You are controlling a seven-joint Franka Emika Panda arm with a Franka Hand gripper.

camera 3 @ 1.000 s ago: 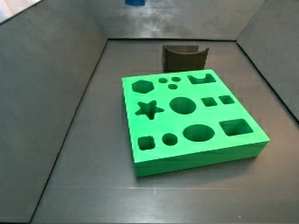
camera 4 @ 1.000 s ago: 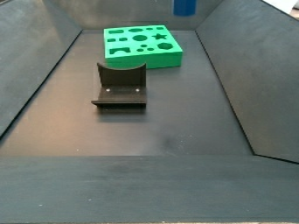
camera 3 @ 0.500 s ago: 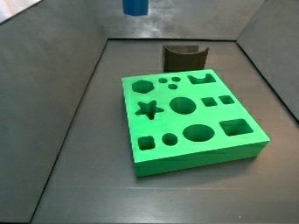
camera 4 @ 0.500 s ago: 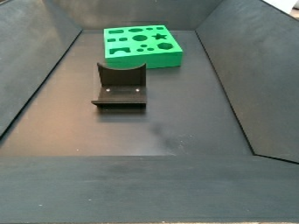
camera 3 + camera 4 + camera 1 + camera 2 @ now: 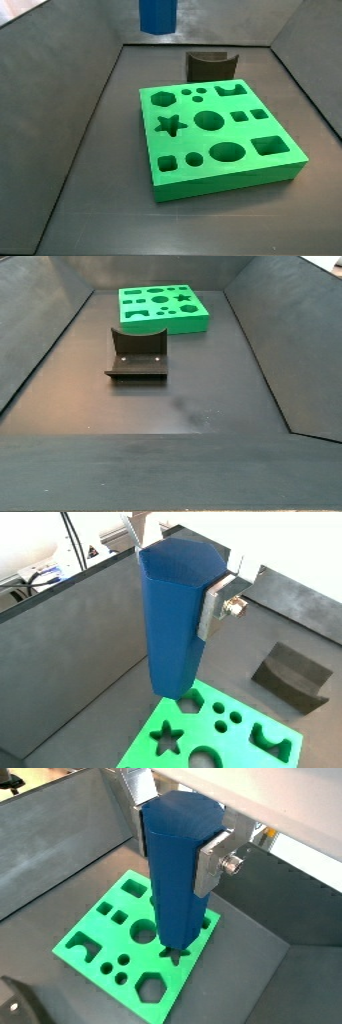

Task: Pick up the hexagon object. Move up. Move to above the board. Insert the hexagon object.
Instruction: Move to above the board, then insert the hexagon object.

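One hexagon object (image 5: 174, 612) is what you see in both wrist views, a tall bright-blue prism standing upright between the silver finger plates (image 5: 218, 604) of the end effector (image 5: 181, 567). The end effector is closed on it near its top end, with one plate pressed flat on a side face (image 5: 211, 863); the opposite plate is mostly hidden behind the prism. In a side view only the lower end of the hexagon object (image 5: 158, 14) shows, at the top edge of the picture, high above the floor and well apart from the board (image 5: 214, 135).

One board (image 5: 164, 308) lies flat on the dark table (image 5: 174, 396). You can count thirteen cutouts on its top in a side view: one hexagon (image 5: 163, 98), one star (image 5: 168, 125), some round ones and some angular ones (the smallest are hard to name). In a wrist view the bottom end of the prism stands over the board's edge close to the star cutout (image 5: 174, 954), not touching the green surface.

One fixture (image 5: 138, 354) stands near the board, apart from it, with bare floor between them.

Sloped dark walls (image 5: 261, 336) close the table on the sides. Around the board you have open floor on each side, widest on the side toward the camera in a side view (image 5: 201, 225).
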